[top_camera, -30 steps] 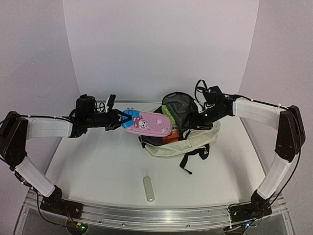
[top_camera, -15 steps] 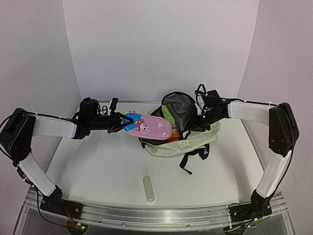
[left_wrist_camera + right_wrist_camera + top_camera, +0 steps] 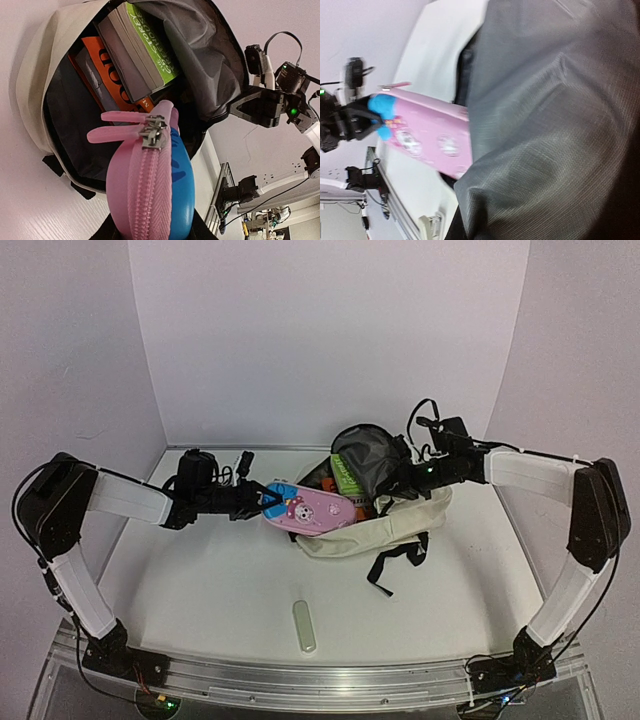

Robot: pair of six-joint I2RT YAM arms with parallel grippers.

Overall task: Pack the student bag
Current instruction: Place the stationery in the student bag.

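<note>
The student bag (image 3: pixel 400 525) lies open mid-table, cream with a grey lining (image 3: pixel 560 125). Inside it stand a green book (image 3: pixel 150 45) and an orange book (image 3: pixel 107 90). My left gripper (image 3: pixel 264 498) is shut on the blue end of a pink cartoon pencil case (image 3: pixel 308 510). The case hangs at the bag's left rim (image 3: pixel 40 75), with its far end over the opening. My right gripper (image 3: pixel 405 478) is shut on the bag's raised grey flap (image 3: pixel 365 455). That fabric hides its fingers in the right wrist view.
A pale oblong object (image 3: pixel 304 626) lies on the table near the front. The bag's black straps (image 3: pixel 395 562) trail toward the front. White walls close in the back and both sides.
My left gripper has carried the pencil case right and down to the bag's mouth. My right gripper has kept its hold on the raised grey flap.
</note>
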